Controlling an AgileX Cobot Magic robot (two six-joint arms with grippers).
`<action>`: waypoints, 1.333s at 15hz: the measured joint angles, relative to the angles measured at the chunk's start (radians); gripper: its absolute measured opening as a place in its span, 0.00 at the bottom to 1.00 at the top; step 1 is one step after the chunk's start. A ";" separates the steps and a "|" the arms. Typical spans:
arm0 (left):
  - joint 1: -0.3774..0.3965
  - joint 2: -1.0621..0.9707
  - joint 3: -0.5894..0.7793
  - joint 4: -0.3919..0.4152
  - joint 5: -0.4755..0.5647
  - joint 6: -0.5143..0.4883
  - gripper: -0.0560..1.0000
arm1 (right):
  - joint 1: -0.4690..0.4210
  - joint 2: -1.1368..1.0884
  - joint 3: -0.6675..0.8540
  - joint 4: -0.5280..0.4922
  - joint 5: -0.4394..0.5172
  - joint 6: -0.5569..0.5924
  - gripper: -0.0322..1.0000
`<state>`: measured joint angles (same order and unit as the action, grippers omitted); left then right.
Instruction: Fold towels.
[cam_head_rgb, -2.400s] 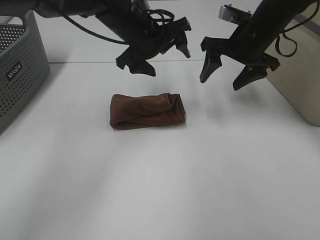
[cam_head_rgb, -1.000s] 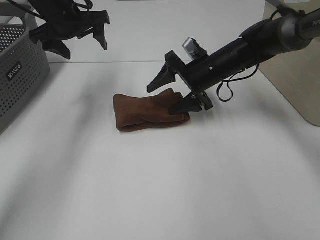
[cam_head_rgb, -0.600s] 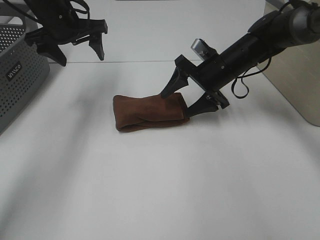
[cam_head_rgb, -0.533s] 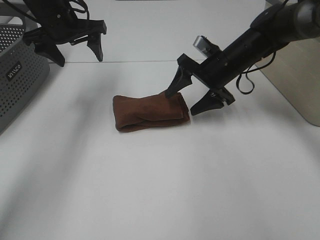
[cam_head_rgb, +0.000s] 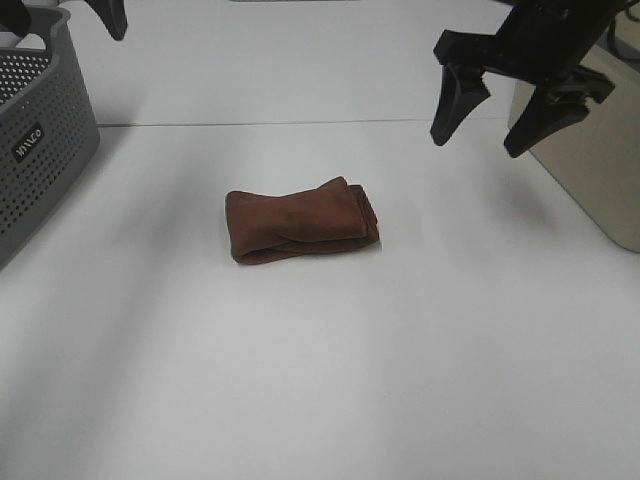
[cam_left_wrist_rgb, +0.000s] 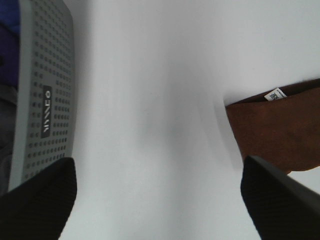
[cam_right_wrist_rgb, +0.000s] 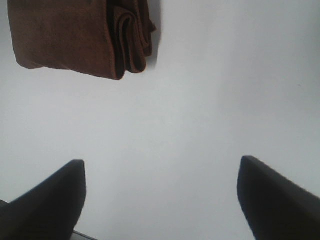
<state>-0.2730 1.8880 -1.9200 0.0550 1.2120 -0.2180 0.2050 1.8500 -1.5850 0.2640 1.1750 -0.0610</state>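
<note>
The reddish-brown towel (cam_head_rgb: 300, 221) lies folded into a compact bundle on the white table (cam_head_rgb: 320, 380), left of centre. Its rolled end (cam_right_wrist_rgb: 125, 40) shows in the right wrist view, and a small white tag (cam_left_wrist_rgb: 273, 94) shows on its edge in the left wrist view. My right gripper (cam_head_rgb: 495, 120) hangs open high at the back right, well clear of the towel, nothing between its fingers. My left gripper (cam_head_rgb: 65, 20) is raised at the far back left above the basket, mostly out of frame; its fingers (cam_left_wrist_rgb: 35, 200) stand wide apart and empty.
A grey perforated basket (cam_head_rgb: 40, 150) stands at the left edge of the table. A beige box (cam_head_rgb: 600, 170) stands at the right edge. The back edge of the table runs behind the towel.
My right gripper has pulled away from the towel's right end and risen up and to the right. The left gripper has lifted further toward the back left corner. The towel lies still.
</note>
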 joint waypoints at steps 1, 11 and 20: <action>0.000 -0.054 0.032 0.004 0.000 0.003 0.85 | 0.000 -0.041 0.010 -0.041 0.018 0.011 0.79; 0.000 -0.775 0.699 -0.003 0.003 0.051 0.84 | 0.000 -0.663 0.547 -0.121 0.006 0.061 0.79; 0.000 -1.643 1.314 -0.074 0.000 0.162 0.84 | 0.000 -1.365 1.019 -0.203 -0.018 0.067 0.79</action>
<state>-0.2730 0.2450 -0.6060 -0.0190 1.2120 -0.0560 0.2050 0.4850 -0.5660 0.0610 1.1570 0.0060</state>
